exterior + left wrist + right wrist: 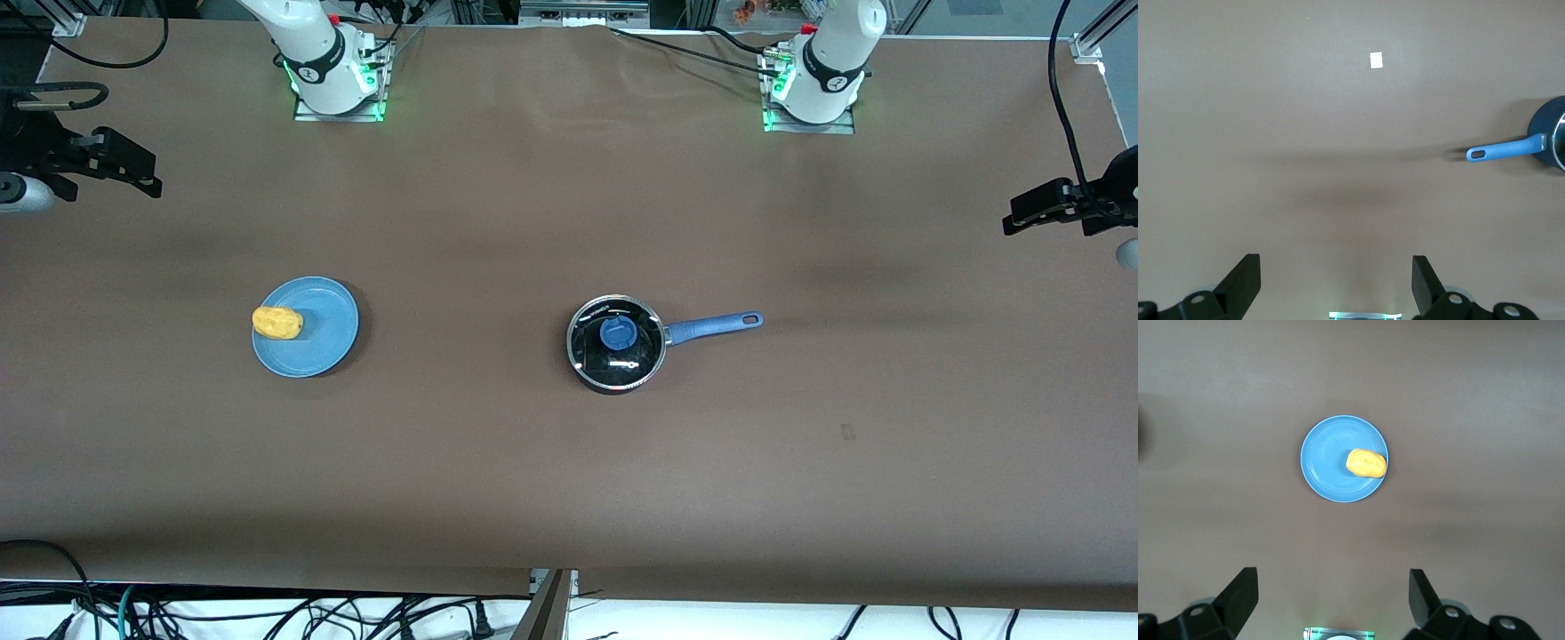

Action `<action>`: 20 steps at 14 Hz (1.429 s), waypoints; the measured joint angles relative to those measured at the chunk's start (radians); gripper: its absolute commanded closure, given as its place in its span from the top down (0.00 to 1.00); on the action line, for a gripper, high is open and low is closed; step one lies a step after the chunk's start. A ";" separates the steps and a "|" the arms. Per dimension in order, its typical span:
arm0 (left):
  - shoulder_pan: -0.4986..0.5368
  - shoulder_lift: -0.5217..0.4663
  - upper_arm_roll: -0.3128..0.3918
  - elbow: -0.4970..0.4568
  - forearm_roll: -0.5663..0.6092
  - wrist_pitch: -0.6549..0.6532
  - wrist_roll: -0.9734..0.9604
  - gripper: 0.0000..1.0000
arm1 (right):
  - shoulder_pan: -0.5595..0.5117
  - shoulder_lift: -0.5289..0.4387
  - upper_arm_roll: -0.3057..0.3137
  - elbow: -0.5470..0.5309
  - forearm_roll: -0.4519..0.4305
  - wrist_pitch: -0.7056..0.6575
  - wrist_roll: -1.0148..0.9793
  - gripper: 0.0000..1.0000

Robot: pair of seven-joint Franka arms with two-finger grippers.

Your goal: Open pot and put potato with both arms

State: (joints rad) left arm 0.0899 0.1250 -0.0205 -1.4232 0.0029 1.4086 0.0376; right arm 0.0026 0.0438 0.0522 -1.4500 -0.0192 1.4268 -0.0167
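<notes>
The black pot (570, 342) stands mid-table with a glass lid (633, 360) shut on it. The lid has a blue knob (618, 333). The pot's blue handle (716, 326) points toward the left arm's end of the table. The yellow potato (277, 323) lies on a blue plate (324, 333) toward the right arm's end. My left gripper (1336, 280) is open and empty, high over bare table, with the pot (1545, 130) at the edge of its view. My right gripper (1331, 597) is open and empty, high above the plate (1328, 463) and potato (1366, 463). The arms' bases and grippers show in the front view.
My black grippers hang over both ends of the table, one at the right arm's end (98, 156) and one at the left arm's end (1058, 206). A small white tag (1376, 60) lies on the brown tabletop. Cables run along the front edge (267, 613).
</notes>
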 measured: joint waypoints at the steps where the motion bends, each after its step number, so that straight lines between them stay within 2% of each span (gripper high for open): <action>1: 0.000 0.000 0.000 0.000 0.000 0.000 -0.002 1.00 | 0.000 0.000 0.000 0.000 0.000 0.000 0.000 1.00; 7: -0.007 0.003 -0.004 -0.001 -0.013 0.017 -0.009 1.00 | 0.000 0.000 0.000 0.000 0.000 0.000 0.000 1.00; 10: -0.057 0.031 -0.013 -0.028 -0.083 0.129 -0.065 1.00 | -0.001 0.000 -0.001 0.000 0.000 0.000 0.000 1.00; 15: -0.312 0.256 -0.027 -0.064 -0.126 0.446 -0.469 1.00 | -0.001 0.000 -0.002 0.000 0.000 0.000 0.000 1.00; 18: -0.456 0.378 -0.030 -0.057 -0.110 0.548 -0.685 1.00 | -0.001 0.001 -0.002 0.000 0.000 0.000 0.000 1.00; 20: -0.524 0.433 -0.030 -0.029 -0.078 0.569 -0.789 1.00 | -0.001 0.001 -0.002 0.000 0.000 0.000 0.000 1.00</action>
State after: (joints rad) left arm -0.4344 0.5576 -0.0503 -1.4520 -0.0754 1.9777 -0.7516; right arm 0.0012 0.0444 0.0504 -1.4499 -0.0195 1.4269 -0.0168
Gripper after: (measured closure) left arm 0.000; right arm 0.000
